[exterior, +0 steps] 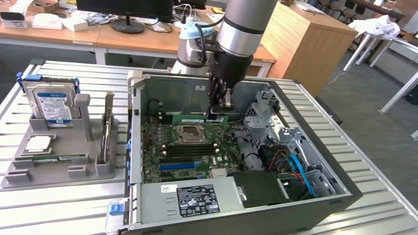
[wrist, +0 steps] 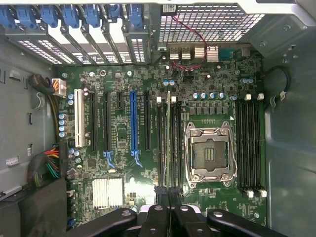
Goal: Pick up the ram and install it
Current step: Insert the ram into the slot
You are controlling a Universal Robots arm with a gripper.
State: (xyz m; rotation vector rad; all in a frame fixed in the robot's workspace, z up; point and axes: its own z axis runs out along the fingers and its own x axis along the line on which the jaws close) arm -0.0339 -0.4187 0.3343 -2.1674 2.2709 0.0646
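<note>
Exterior view: claw point(exterior: 220, 113) nearly shut, pinching ram point(exterior: 196, 119); ram hangs just under claw, long axis 9-to-3, at 12 o'clock of socket point(exterior: 189, 132).

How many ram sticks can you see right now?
2. One ram is clamped in the gripper inside the computer case. A second stick lies flat in the grey tray beside it. Others may be hidden.

At upper centre, a silver-grey robot arm point(exterior: 247, 24) carries a pale-blue joint cap point(exterior: 195, 30), black cables point(exterior: 206, 44) and a black gripper point(exterior: 219, 111).
</note>
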